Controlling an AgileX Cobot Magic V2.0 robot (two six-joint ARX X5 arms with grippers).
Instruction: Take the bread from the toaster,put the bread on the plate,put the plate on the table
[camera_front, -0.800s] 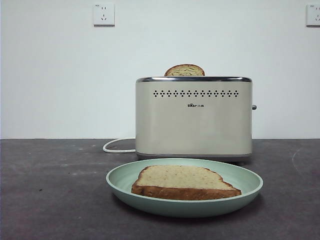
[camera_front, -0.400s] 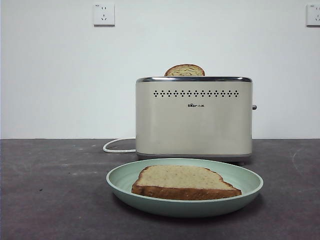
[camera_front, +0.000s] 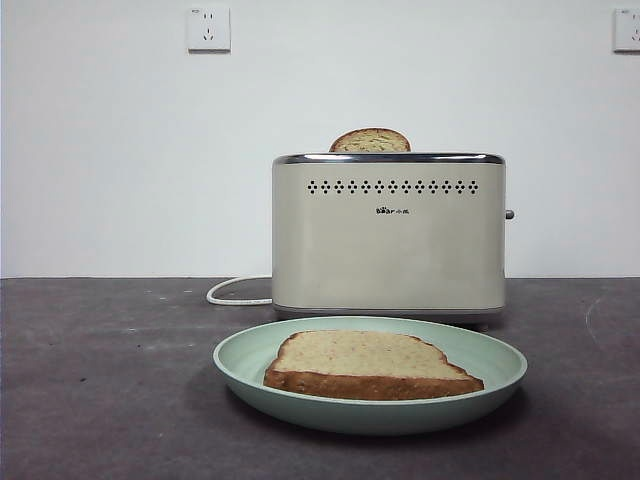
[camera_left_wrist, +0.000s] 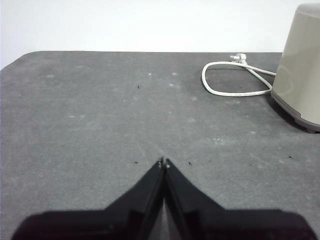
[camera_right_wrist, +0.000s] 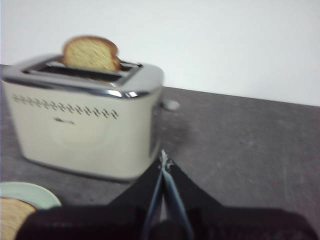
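Observation:
The bread (camera_front: 365, 362) lies flat on the mint-green plate (camera_front: 250, 352), which rests on the dark table (camera_front: 100, 380) in front of the cream toaster (camera_front: 388, 240). A second slice (camera_front: 370, 141) pokes its domed top out of the toaster's far slot; it also shows in the right wrist view (camera_right_wrist: 91, 53). My left gripper (camera_left_wrist: 163, 162) is shut and empty above bare table, left of the toaster (camera_left_wrist: 302, 65). My right gripper (camera_right_wrist: 164, 161) is shut and empty, to the right of the toaster (camera_right_wrist: 82, 122); the plate's edge (camera_right_wrist: 30, 194) and the bread (camera_right_wrist: 10, 215) show at the corner.
The toaster's white cord (camera_front: 235, 293) loops on the table behind and left of it; it also shows in the left wrist view (camera_left_wrist: 235, 80). Two wall sockets (camera_front: 208, 28) sit high on the white wall. The toaster's lever knob (camera_right_wrist: 171, 104) faces my right gripper.

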